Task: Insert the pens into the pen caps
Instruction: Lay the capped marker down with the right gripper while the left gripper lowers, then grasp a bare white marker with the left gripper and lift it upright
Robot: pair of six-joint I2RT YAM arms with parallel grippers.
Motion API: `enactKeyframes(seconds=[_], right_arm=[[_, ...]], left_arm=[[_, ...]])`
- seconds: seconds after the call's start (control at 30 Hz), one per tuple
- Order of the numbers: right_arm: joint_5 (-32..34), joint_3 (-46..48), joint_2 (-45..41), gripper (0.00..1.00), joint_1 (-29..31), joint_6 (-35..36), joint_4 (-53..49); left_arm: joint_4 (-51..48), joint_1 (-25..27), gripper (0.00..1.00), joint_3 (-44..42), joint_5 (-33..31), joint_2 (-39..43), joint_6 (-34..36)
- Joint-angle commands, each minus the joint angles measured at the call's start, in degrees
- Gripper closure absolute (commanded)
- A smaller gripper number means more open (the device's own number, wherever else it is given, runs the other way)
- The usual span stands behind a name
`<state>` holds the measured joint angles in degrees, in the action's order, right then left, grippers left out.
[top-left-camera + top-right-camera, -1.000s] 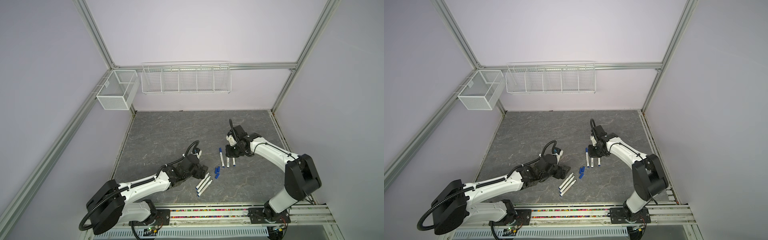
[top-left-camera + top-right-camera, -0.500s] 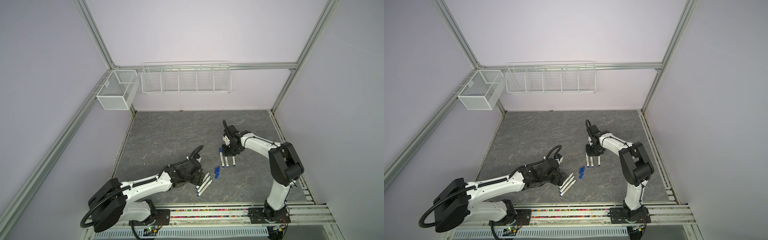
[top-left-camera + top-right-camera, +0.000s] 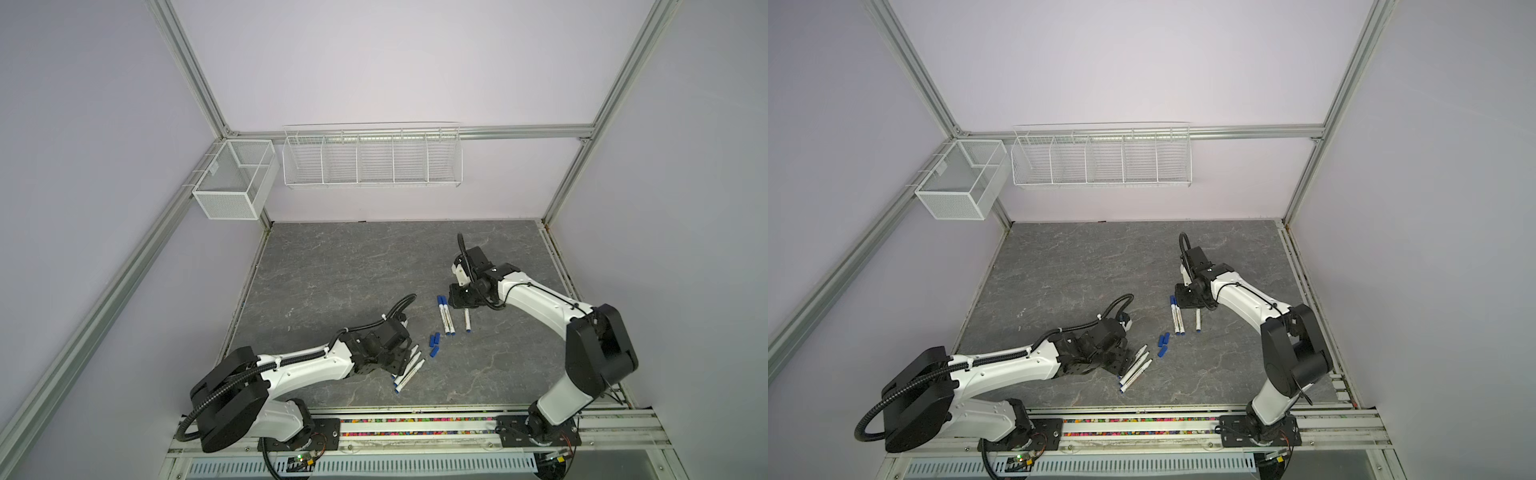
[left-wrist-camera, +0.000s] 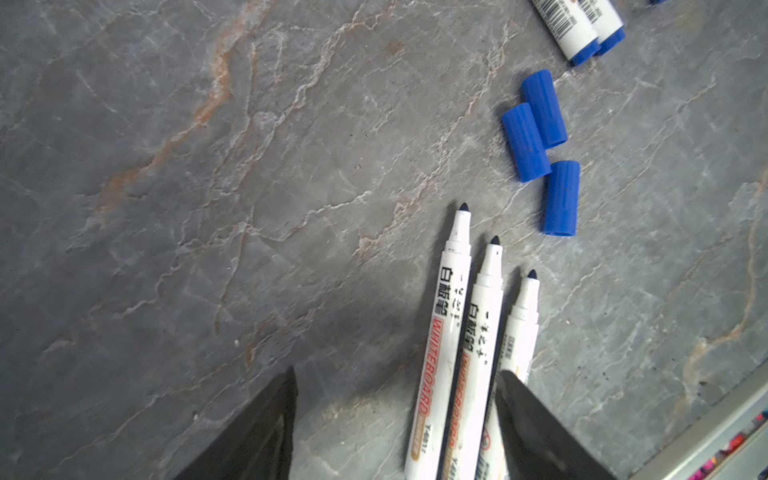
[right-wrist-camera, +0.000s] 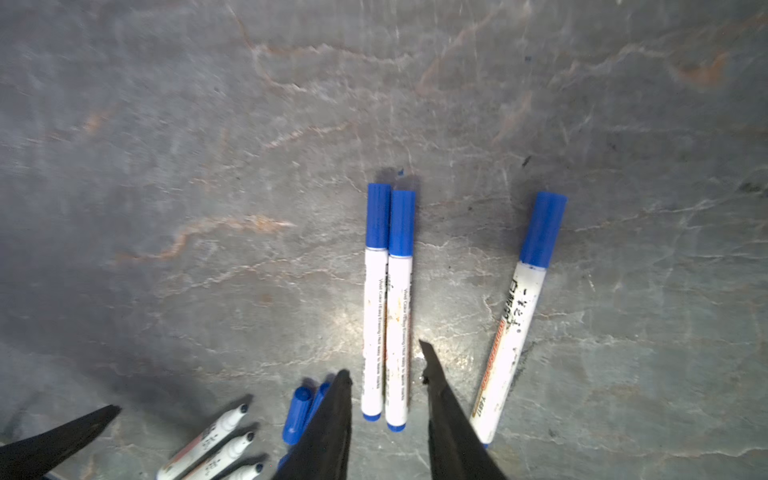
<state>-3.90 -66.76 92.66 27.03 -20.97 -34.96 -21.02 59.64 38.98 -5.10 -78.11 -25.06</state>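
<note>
**Three pens capped, three bare, three caps loose**

Closest to the front rail is the left claw (image 4: pixel 395 372), fingers spread wide and low over the three uncapped pens (image 4: pixel 482 324). Two sit between the fingers and the third has its barrel tucked behind one finger, so nothing's pinched. They lie side by side, touching, on the grey stone-look counter (image 3: pixel 332 270). They've got white barrels, black characters plus orange-red "WHITEBOARD" print, and tapered white noses with tiny dark nibs pointing away from the claw.

Just past the nibs are the three loose caps (image 4: pixel 527 143), short bright-blue cylinders lying flat. Two touch side by side, a bit staggered, and the third is just beside their ends.

Further back is the capped pair (image 5: pixel 399 324), parallel and touching, with blue caps on the far ends and small blue plugs on the near ends. The right claw (image 5: pixel 382 357) hangs over the plug ends, fingers parted a little, gripping nothing. The lone capped pen (image 5: pixel 515 328) lies near the pair but apart, slightly angled.

On the back wall hangs a long wire basket (image 3: pixel 372 160), and on the left wall a mesh box (image 3: pixel 235 180).
</note>
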Motion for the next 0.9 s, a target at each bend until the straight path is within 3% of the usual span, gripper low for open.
enactKeyframes(seconds=[0.0, 0.4, 0.63, 0.73, 0.87], right_arm=[[-1.2, 2.1, -3.1, 0.67, -0.2, -1.1, 0.7], [-1.1, 5.3, -7.3, 0.68, -0.3, -1.4, 0.5], [-1.0, 5.3, -7.6, 0.68, -0.2, -1.2, 0.6], [-0.7, 5.5, -8.0, 0.68, -0.3, -1.1, 0.4], [-0.4, 6.0, -8.6, 0.68, -0.2, -1.2, 0.6]], left_arm=[[-0.9, 0.3, 0.30, 1.6, 0.0, -0.9, 0.4], [-0.7, 0.5, 0.35, 1.6, 1.5, -4.3, 1.6], [-3.1, 0.5, 0.40, 2.9, -1.5, -6.7, 1.4], [-5.1, 0.6, 0.44, 3.8, -3.7, -8.6, 0.8], [-8.2, 0.7, 0.56, 5.3, -5.6, -11.4, 0.1]])
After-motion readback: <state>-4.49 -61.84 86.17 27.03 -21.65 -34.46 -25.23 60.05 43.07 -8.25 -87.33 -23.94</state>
